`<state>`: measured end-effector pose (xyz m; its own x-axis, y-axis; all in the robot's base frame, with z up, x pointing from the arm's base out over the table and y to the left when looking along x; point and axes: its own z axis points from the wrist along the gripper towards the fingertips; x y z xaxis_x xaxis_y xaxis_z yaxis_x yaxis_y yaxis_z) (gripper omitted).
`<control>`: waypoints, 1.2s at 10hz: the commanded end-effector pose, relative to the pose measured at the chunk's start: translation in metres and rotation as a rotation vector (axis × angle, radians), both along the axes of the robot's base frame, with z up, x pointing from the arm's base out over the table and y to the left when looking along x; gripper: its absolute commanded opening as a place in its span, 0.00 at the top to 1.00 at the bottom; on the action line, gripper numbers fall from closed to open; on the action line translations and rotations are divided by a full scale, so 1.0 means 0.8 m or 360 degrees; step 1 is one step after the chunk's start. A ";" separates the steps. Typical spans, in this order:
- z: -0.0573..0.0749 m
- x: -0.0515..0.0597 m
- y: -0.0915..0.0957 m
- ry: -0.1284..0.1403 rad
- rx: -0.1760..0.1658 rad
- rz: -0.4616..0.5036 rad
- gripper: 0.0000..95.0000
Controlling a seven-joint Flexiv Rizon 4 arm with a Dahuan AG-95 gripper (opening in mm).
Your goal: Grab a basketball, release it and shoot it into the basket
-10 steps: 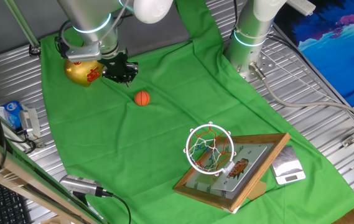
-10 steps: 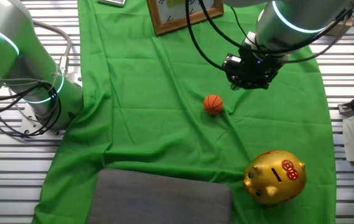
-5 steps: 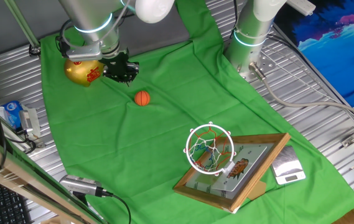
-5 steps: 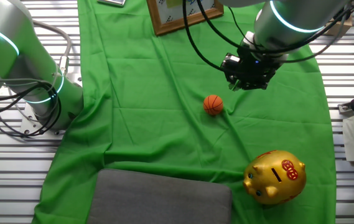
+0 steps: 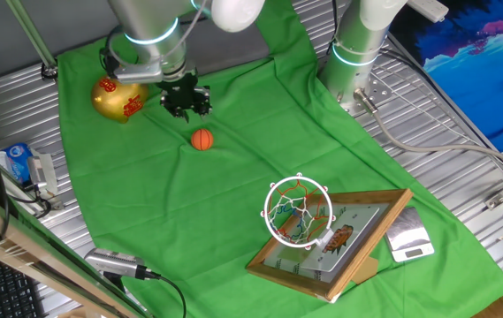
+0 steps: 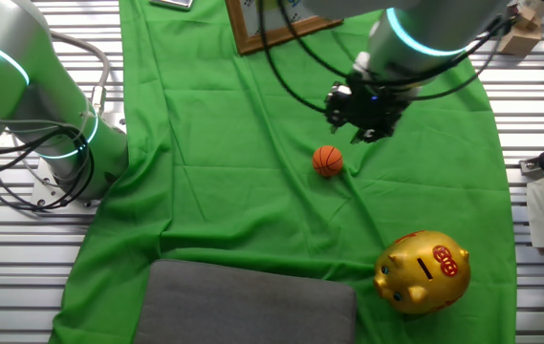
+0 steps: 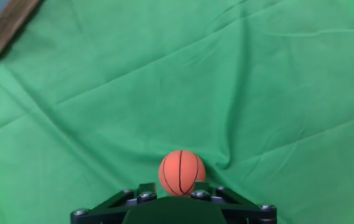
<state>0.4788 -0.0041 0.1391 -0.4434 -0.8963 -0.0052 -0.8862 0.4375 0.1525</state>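
The basketball [image 5: 201, 140] is a tiny orange ball with dark seams, lying on the green cloth [image 5: 233, 177]. It also shows in the other fixed view [image 6: 328, 161] and low in the hand view [image 7: 181, 173]. My gripper [image 5: 186, 104] hangs just above and behind the ball, apart from it, in both fixed views [image 6: 359, 119]. Its jaws look spread and hold nothing. In the hand view only the gripper's black body [image 7: 173, 205] shows, under the ball. The basket [image 5: 298, 212], a white ring with a red and white net, sits on a wood-framed backboard [image 5: 344, 252] at the cloth's near end.
A gold piggy bank [image 5: 118, 99] stands just left of my gripper and shows in the other fixed view [image 6: 423, 270]. A second arm's base [image 5: 357, 44] stands at the cloth's edge. A grey pad [image 6: 248, 306] lies at the cloth's end. A small scale [image 5: 407, 237] sits beside the backboard.
My gripper has moved away from the piggy bank and sideways toward the ball, and now hangs nearly over it. The ball has not moved.
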 end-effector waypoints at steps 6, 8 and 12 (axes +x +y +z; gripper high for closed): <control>-0.034 0.003 0.002 -0.0002 -0.0041 0.0045 0.40; -0.042 0.003 0.002 -0.0007 -0.0042 0.0045 0.40; -0.053 0.006 0.003 -0.0024 -0.0028 0.0062 0.40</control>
